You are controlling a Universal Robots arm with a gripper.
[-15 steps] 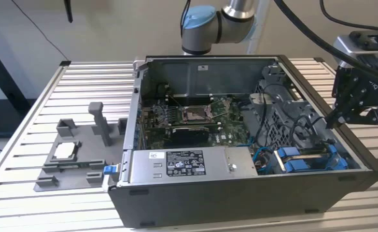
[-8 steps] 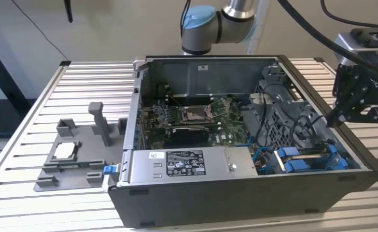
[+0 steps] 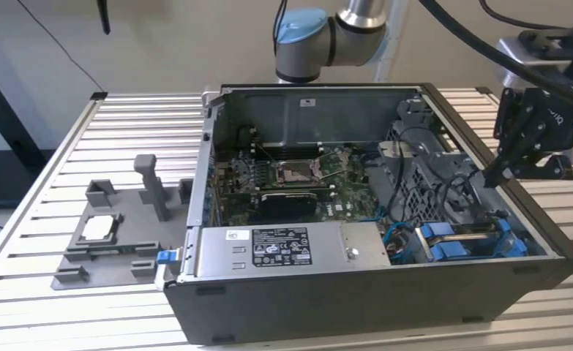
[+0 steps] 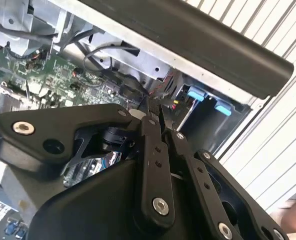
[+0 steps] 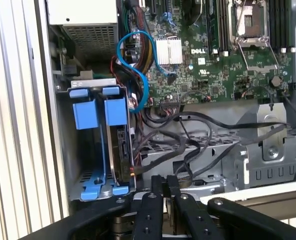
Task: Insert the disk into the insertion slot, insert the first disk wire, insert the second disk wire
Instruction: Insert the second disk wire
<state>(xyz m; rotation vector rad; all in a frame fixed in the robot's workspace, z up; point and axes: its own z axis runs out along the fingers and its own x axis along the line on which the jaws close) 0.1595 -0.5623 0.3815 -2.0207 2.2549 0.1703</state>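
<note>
Exterior view: the gripper [image 3: 488, 178] hangs at the right of the frame over the right wall of the open computer case [image 3: 364, 307], its fingers pressed together with nothing seen between them. The disk [image 3: 472, 241], in its blue carrier, sits in the insertion slot [image 3: 432, 228] at the case's lower right corner. First wrist view has the closed fingertips [image 5: 159, 181] at bottom centre, just beside black cables [image 5: 198, 150], with the blue carriers [image 5: 100, 112] and slot to the left.
</note>
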